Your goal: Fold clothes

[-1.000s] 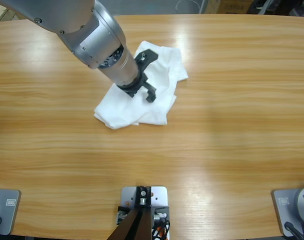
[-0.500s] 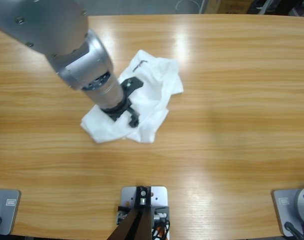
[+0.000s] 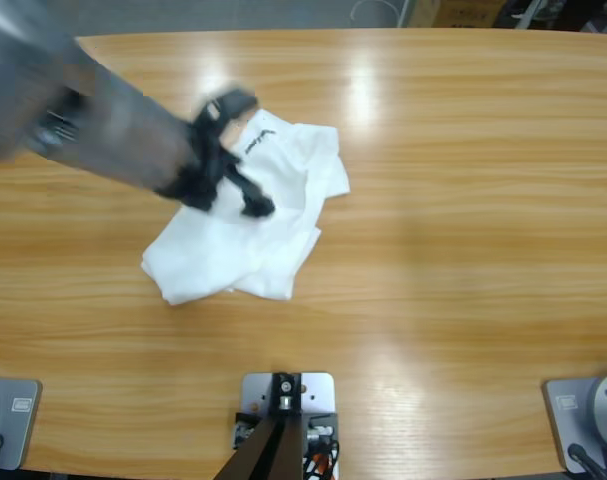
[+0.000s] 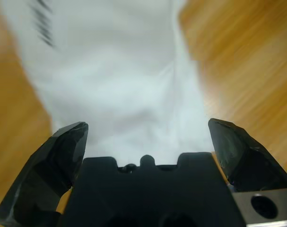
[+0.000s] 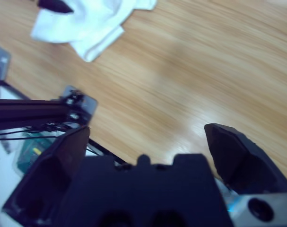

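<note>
- Since a second ago the T-shirt (image 3: 245, 225) has slid down and to the left across the table (image 3: 463, 200) in the high view, and the left arm over it has swung out toward the left.
- Now the left gripper (image 3: 228, 160) hovers over the shirt's upper part, its two black jaws spread wide; in its wrist view the white cloth (image 4: 119, 80) lies between and beyond them, with nothing pinched.
- One shirt only, a rumpled white heap lying left of the table's middle, partly folded over itself.
- Small dark lettering (image 3: 260, 139) shows near the shirt's top edge; it is too blurred to read, and it is no clearer in the left wrist view (image 4: 43, 21).
- Around the shirt I see only bare wood; just the left arm crosses over it.
- Over at the right gripper (image 5: 145, 142), the jaws stand wide apart and hold nothing, looking down on the table edge with the shirt (image 5: 86, 21) far off at the top.
</note>
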Available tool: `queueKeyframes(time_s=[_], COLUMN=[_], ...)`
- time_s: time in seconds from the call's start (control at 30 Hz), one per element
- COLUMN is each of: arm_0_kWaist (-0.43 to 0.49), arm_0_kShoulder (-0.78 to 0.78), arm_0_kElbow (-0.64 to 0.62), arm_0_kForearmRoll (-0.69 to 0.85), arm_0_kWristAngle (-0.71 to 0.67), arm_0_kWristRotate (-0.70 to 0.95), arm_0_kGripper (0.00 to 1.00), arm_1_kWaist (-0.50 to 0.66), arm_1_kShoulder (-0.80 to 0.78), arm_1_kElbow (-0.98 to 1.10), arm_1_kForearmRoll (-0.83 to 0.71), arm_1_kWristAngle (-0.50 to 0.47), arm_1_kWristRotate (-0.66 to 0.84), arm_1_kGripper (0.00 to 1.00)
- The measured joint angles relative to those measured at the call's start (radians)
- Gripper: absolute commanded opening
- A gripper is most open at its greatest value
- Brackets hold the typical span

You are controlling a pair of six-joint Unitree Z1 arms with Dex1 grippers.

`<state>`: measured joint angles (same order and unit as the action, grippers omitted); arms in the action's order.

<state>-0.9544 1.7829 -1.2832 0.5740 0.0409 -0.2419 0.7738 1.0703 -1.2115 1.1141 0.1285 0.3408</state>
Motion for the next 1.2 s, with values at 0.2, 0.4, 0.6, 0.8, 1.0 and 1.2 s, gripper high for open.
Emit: queueKeyframes(time_s=[0.2,0.4,0.6,0.8,1.0,1.2], arm_0_kWaist=[0.093,0.263,0.375,0.423,0.441,0.441], arm_0_kShoulder=[-0.251,-0.368,-0.387,-0.4,-0.4,-0.399], arm_0_kElbow=[0.091,0.197,0.243,0.252,0.254,0.254], arm_0_kForearmRoll=[-0.018,-0.015,0.054,0.073,0.082,0.082], arm_0_kWristAngle=[0.176,0.167,0.09,0.071,0.056,0.051], arm_0_kWristRotate=[-0.045,-0.072,-0.109,-0.108,-0.108,-0.106], arm_0_kGripper=[1.0,1.0,1.0,1.0,1.0,1.0], arm_1_kWaist=[-0.004,-0.064,-0.076,-0.071,-0.039,-0.029], arm_1_kShoulder=[0.205,0.527,0.825,1.029,1.132,1.167], arm_1_kElbow=[-0.038,-0.317,-0.572,-0.639,-0.669,-0.685], arm_1_kForearmRoll=[-0.067,-0.068,-0.071,-0.103,-0.12,-0.121], arm_1_kWristAngle=[0.077,0.178,0.2,0.214,0.23,0.237], arm_1_kWristRotate=[-0.113,-0.227,-0.253,-0.255,-0.255,-0.255], arm_1_kGripper=[0.991,0.991,0.991,0.991,0.987,0.983])
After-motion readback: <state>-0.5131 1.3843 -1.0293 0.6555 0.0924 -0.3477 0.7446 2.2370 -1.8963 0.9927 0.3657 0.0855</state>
